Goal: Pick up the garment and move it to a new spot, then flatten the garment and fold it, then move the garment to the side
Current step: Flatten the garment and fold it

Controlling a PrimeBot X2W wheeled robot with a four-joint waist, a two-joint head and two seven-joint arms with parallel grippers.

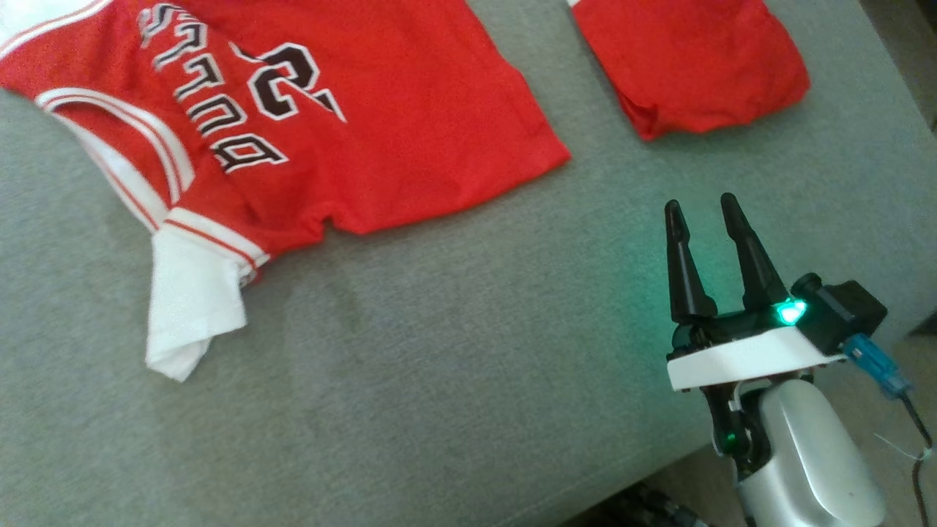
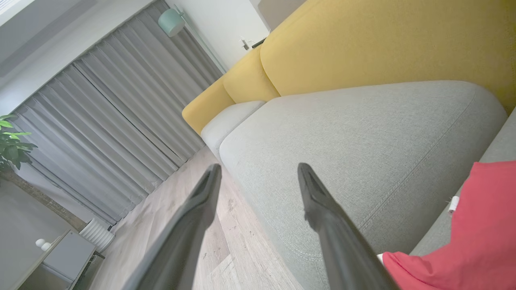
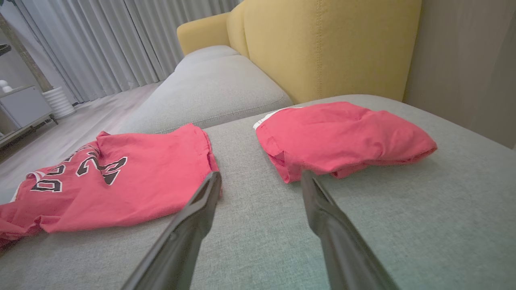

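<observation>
Spread flat on a grey woven-fabric sofa seat (image 1: 439, 380), toward the left in the head view: a red sleeveless jersey (image 1: 410, 110) with black, white-edged lettering and white-striped armholes, lettering upside down from the head, a white flap bunched at its near edge. Well apart to the right, near the seat's far right corner: a plain red folded garment (image 1: 692, 62), a compact bundle. Over the bare near-right part of the seat: the right pincer (image 1: 700, 202), both long dark fingers spread wide, gripping nothing, tips aimed at the grey strip between the two red pieces, with a green light at the wrist. In the left wrist view: the left pincer (image 2: 259, 166), likewise wide open and empty, pointing at a neighbouring grey cushion (image 2: 363, 141), with a mustard-yellow backrest (image 2: 383, 40), pale wood floor (image 2: 169, 225) and grey pleated curtains (image 2: 121, 112) beyond. At that view's lower right corner, just beside one finger: red cloth (image 2: 475, 233), impossible to tell from which piece.
</observation>
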